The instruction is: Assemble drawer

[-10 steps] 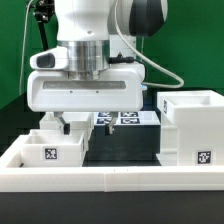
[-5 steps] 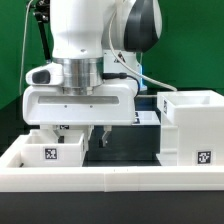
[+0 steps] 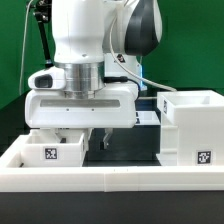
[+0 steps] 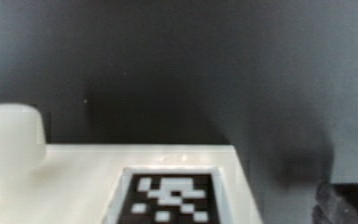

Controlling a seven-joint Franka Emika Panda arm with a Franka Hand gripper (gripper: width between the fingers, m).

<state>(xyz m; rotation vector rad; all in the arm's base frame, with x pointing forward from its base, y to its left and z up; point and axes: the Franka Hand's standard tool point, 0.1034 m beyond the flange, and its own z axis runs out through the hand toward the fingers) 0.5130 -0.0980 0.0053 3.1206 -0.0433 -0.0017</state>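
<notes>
A small white open-top tray [image 3: 45,152] with a square tag stands at the exterior view's left, behind the low front wall. The tall white shell [image 3: 190,125] with a tag stands at the right. My gripper [image 3: 83,135] hangs low over the tray's right wall, with its jaws apart and that wall between them. In the wrist view a white tagged panel [image 4: 172,192] lies under the gripper, with a rounded white knob [image 4: 7,135] beside it. One dark fingertip [image 4: 354,200] shows at the edge. More white behind the tray is largely hidden by the hand.
The low white wall [image 3: 110,178] edges the black table in front. The marker board [image 3: 148,117] shows only as a sliver behind the hand, next to the shell. A green backdrop stands behind the arm.
The hand has come down and shifted to the exterior view's left over the last second, covering the marker board's tags. Since half a second ago it has barely moved.
</notes>
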